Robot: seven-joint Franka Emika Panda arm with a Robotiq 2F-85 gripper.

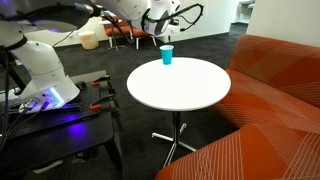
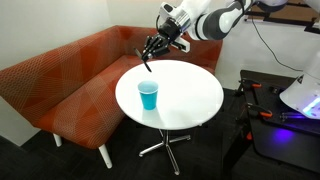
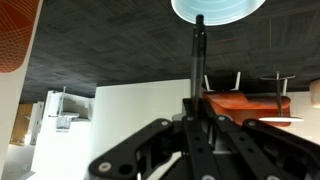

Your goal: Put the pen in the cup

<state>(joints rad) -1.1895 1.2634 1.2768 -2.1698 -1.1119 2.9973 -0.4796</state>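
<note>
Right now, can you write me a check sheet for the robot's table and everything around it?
Surface: round white table, bare apart from the cup.
Job's things: blue cup upright on the table; pen held in the air, not in the cup yet.
Clutter: nothing seen on the table.
Pincer: pincer shut on the pen, near the table's edge on the cup side; in the wrist view the pen points towards the cup.
Cables: a dark cable hangs behind the arm.
Surroundings: orange sofa curving round the table; black bench with red-handled items beside it.
</note>
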